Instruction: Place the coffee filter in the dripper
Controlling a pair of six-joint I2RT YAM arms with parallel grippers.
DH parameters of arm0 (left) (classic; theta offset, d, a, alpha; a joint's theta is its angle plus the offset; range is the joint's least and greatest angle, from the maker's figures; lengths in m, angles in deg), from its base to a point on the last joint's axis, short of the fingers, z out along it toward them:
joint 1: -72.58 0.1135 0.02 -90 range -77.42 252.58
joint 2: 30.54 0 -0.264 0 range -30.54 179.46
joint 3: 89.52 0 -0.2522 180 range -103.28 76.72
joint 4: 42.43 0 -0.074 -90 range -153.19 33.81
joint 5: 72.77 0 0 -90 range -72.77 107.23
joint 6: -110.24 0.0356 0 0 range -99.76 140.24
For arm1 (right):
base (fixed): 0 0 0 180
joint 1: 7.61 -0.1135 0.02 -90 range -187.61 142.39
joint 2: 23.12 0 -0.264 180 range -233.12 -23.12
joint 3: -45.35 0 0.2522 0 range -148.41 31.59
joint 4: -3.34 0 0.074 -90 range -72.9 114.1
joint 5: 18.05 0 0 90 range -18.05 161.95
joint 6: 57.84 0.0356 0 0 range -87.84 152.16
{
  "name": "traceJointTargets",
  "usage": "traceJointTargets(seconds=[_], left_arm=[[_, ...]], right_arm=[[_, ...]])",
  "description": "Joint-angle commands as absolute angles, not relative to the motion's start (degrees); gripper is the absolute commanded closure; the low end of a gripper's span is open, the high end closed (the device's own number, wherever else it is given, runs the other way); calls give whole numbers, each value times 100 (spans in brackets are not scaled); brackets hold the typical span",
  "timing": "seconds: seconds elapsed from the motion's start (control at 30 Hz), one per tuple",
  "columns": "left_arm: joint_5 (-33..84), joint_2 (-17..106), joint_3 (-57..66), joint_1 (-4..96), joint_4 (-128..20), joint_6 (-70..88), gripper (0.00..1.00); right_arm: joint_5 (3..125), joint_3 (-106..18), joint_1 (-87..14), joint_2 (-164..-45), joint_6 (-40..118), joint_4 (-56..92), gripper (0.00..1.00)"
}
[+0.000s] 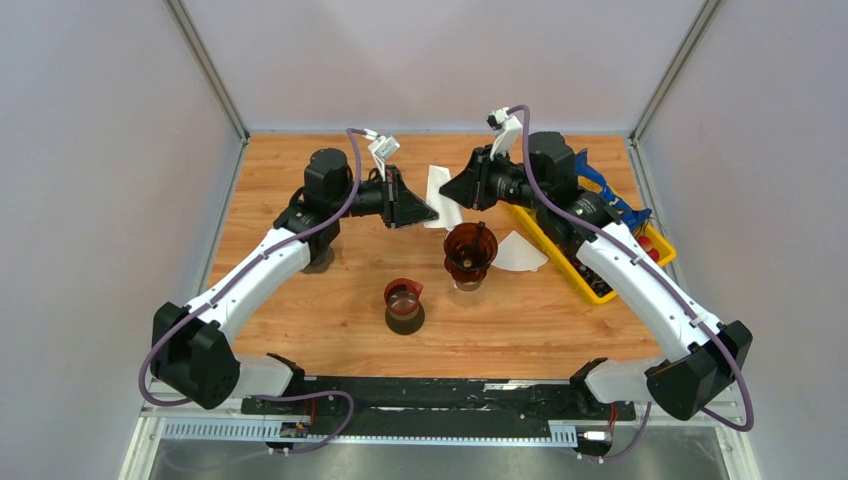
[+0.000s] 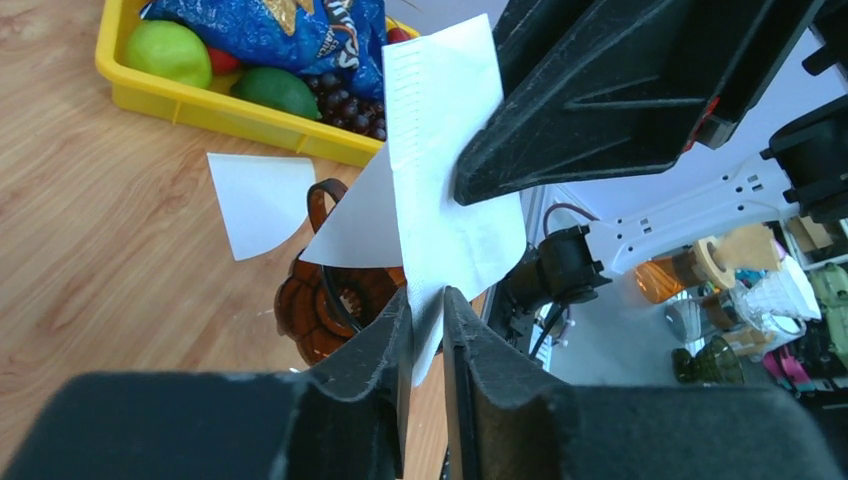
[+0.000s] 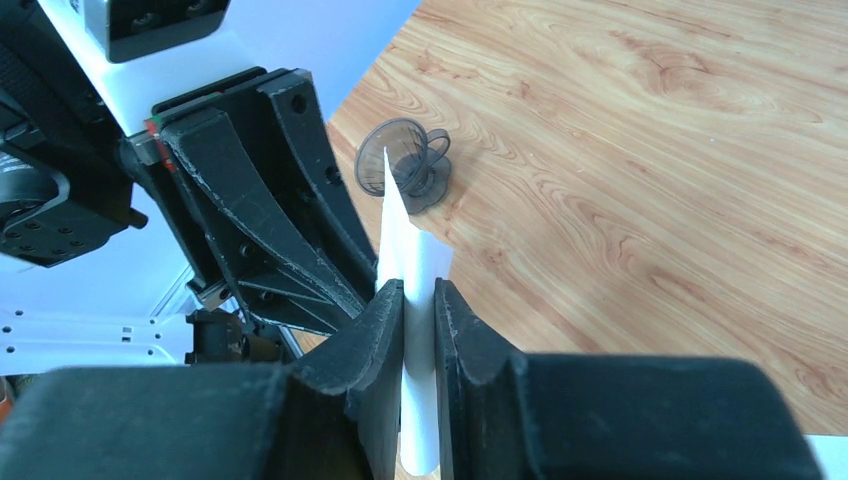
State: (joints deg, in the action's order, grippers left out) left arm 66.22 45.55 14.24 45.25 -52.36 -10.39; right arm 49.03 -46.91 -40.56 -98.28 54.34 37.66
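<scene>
Overhead is the hard one to read. The two arms meet nose to nose at upper centre, and the coffee filter (image 1: 437, 196) is just a white sliver between them, so you can't see who's got it. The wrist cams sort that out. The left gripper (image 2: 428, 302) is nearly closed on the filter's lower edge, with the paper caught in the narrow slit between its matte black fingers. The right gripper (image 3: 418, 297) is pinched on it too, and the paper stands up there like a thin crisp blade. So both hold it in the air, just above the dripper (image 1: 470, 252) in the frame, not in it. The dripper is amber, see-through and ribbed, with a loop handle. In the left wrist view the filter and fingers hide most of it. That view also shows what's in the yellow tray (image 2: 190, 105): green fruit, dark grapes and a crinkly blue bag (image 2: 290, 35), cut off at the top. A spare filter (image 2: 255, 200) lies flat on the wood-grain table (image 2: 90, 260) between tray and dripper. A glass cup (image 1: 404, 303) sits lower in the overhead frame.
</scene>
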Motion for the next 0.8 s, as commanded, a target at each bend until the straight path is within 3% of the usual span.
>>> traceJointTargets(seconds=[0.0,0.13,0.37,0.43,0.53,0.6,0.77], left_arm=[[6559,4519,1065,4464,-5525,-840,80],[6242,4505,1009,4442,-5928,-647,98],[6142,4466,979,4443,-6065,-632,100],[6053,4427,1002,4439,-6101,-593,100],[6012,4408,1025,4445,-6135,-548,100],[5927,4408,1046,4445,-6142,-590,100],[5725,4425,1080,4445,-5991,-703,100]], right_arm=[[5201,-4890,-4092,-9881,5423,3506,81],[5177,-4900,-4093,-9892,5431,3505,80],[5328,-4858,-4092,-9859,5403,3503,77],[5362,-4826,-4092,-9826,5325,3496,68],[5496,-4701,-4092,-9716,5208,3498,40],[5748,-4573,-4084,-9546,5126,3489,28],[6526,-3920,-4079,-9006,4900,3333,10]])
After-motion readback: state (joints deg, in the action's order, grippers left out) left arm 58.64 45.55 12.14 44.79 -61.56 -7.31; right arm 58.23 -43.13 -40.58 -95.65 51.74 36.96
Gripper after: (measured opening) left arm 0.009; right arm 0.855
